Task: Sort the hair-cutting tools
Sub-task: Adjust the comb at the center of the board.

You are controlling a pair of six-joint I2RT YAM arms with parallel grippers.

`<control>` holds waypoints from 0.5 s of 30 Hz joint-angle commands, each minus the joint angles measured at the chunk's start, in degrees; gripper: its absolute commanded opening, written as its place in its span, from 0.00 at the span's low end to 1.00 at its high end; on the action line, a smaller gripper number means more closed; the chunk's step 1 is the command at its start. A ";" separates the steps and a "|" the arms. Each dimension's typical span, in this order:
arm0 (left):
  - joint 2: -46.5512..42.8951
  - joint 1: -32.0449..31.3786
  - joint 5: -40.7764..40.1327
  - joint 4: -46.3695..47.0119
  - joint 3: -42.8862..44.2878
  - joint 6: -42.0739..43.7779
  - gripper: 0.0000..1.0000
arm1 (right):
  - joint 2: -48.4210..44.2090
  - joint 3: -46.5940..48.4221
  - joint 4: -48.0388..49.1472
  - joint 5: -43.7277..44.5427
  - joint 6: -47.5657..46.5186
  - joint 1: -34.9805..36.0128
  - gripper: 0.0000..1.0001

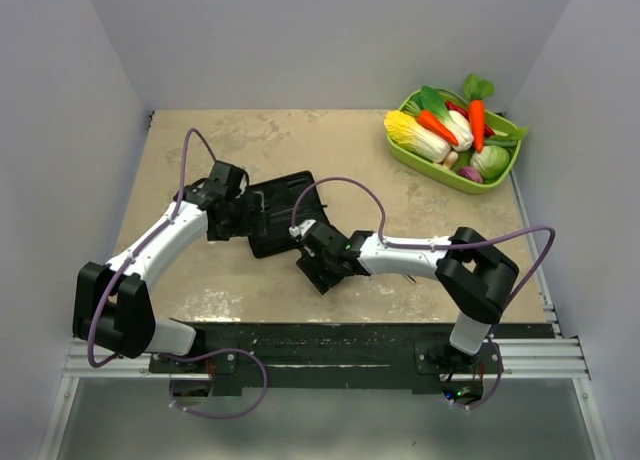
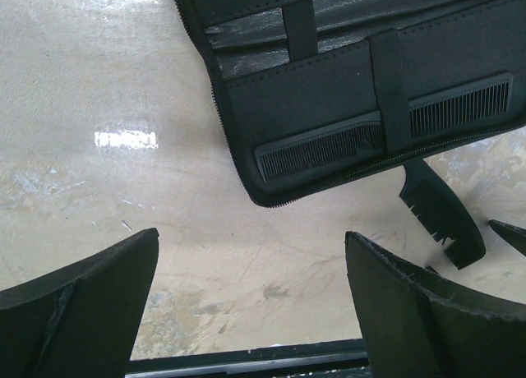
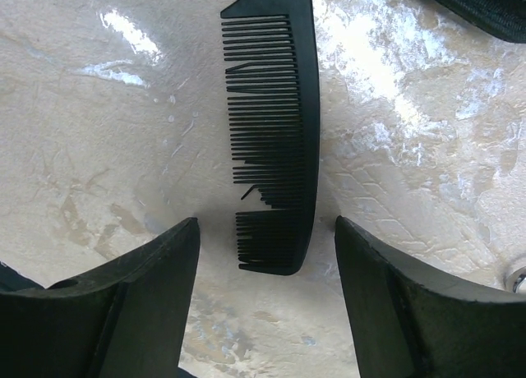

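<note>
Here, right gripper (image 3: 265, 223) straddles the loose comb (image 3: 275, 123), centre frame on the table (image 3: 99, 148), fingers apart — lined up, likely, to pinch its spine. Left gripper (image 2: 251, 238), also spread and empty, hovers below the case (image 2: 312, 82), where a second comb (image 2: 320, 148) sits strapped, upper right.

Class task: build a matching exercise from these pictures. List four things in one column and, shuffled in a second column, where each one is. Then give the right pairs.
Things
1. coarse-toothed comb
2. fine-toothed comb
3. green tray
4. left tool

Places
A. far right corner of the table
B. under a strap inside the open black case
C. open over bare table, just short of the case
D. flat on the table, between the fingers of the open right tool

Pairs: 1-B, 2-D, 3-A, 4-C
</note>
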 commanded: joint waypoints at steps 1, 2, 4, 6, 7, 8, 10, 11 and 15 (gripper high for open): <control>-0.01 0.62 0.72 0.84 0.58 -0.44 0.99 | 0.78 -4.07 -1.01 -2.66 -1.06 -0.26 0.67; 0.25 0.62 0.90 0.93 0.50 -0.53 0.99 | 0.70 -4.24 -1.09 -2.74 -1.15 -0.26 0.65; 0.17 0.62 1.43 1.19 0.41 -0.96 0.99 | 0.87 -4.42 -0.92 -3.97 -1.41 -0.26 0.63; 0.34 0.62 1.34 1.45 0.41 -1.31 0.99 | 1.14 -4.16 -1.44 -4.32 -1.15 -0.34 0.60; 0.43 0.62 1.43 1.54 0.50 -1.40 0.99 | 1.22 -4.07 -1.53 -4.67 -1.15 -0.34 0.58; 0.43 0.62 1.34 1.54 0.41 -1.41 0.99 | 1.40 -4.07 -1.62 -4.76 -1.06 -0.34 0.56; 0.34 0.70 1.43 1.54 0.50 -1.49 0.99 | 1.66 -4.24 -1.80 -5.55 -0.89 -0.26 0.53; 0.43 0.62 1.43 1.54 0.41 -1.49 0.99 | 1.66 -4.33 -1.80 -5.64 -0.63 -0.34 0.51; 0.08 0.62 1.34 1.45 0.32 -1.67 0.99 | 1.23 -4.86 -2.50 -5.38 0.69 -0.26 0.43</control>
